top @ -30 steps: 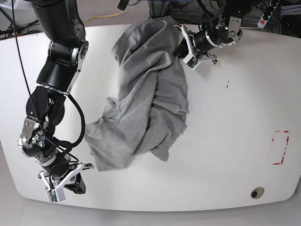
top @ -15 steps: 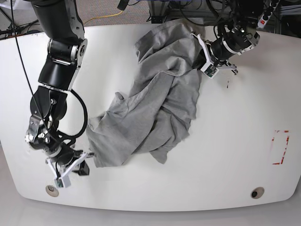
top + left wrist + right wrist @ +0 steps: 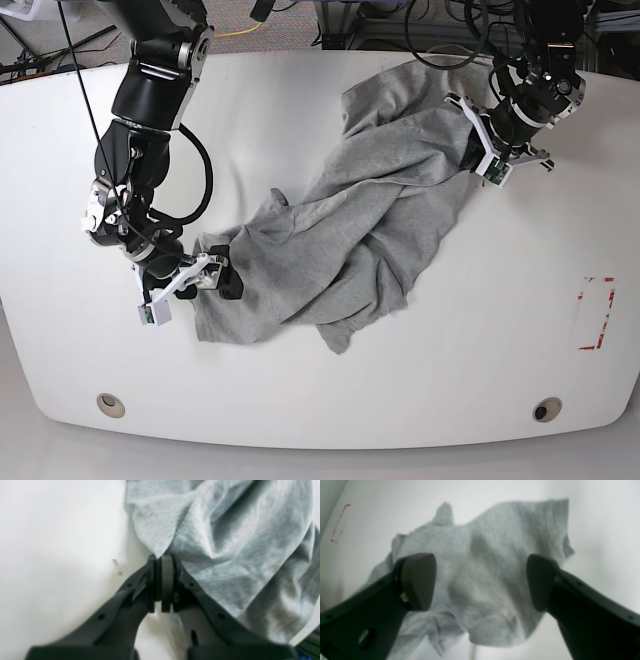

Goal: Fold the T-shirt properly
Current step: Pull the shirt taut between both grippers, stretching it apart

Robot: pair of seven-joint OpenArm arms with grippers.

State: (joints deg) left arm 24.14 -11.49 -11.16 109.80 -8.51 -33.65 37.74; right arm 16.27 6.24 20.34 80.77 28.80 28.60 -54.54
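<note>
- While the white tabletop (image 3: pixel 560 300) fills most of the base view, the T-shirt (image 3: pixel 350 240) sprawls across its middle, a crumpled grey band running from the far right corner down toward the near left.
- The shirt is bunched and twisted, with no lettering showing anywhere.
- At the shirt's far end sits the left gripper (image 3: pixel 478 158), and the left wrist view shows its pads (image 3: pixel 167 577) clenched tight, a fold of grey cloth pinched between them.
- At the near left, the right gripper (image 3: pixel 205 275) is right at the shirt's edge; the right wrist view shows its jaws spread wide, nothing between them, cloth lying beyond.
- A red marking (image 3: pixel 597 313) sits near the tabletop's right edge, well apart from the shirt.
</note>
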